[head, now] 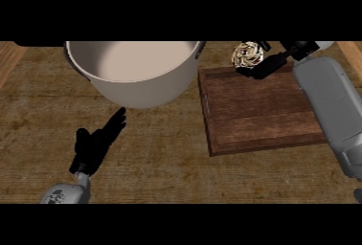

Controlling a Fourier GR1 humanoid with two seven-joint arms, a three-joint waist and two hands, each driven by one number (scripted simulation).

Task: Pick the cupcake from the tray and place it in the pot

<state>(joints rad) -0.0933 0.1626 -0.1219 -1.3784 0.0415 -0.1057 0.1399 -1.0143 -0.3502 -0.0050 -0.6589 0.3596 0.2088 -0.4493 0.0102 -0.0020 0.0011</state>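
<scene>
Down at the lower left of the frame sits the left hand, one black hand on a grey forearm, fingers straight and relaxed, pointing up toward the pot and holding nothing. Underneath everything runs the counter, a single worn brown surface with a rough, mottled grain. Moving up and to the right, we have one tray, a dark wooden rectangle with a raised rim, its bare floor showing a plank-like grain. Along the right edge the second grey forearm, smooth and rounded, stretches up past the tray. At its end, in the upper right, the right hand is curled round the cupcake, one small rounded thing with a pale, swirled, glossy top, sitting at the tray's far edge; whether it is lifted off the tray I cannot tell. Finally, upper middle to upper left, one pot: a big round vessel with smooth pale-grey walls, a thin dark rim and a creamy inside, standing just beside the tray's left edge.
</scene>
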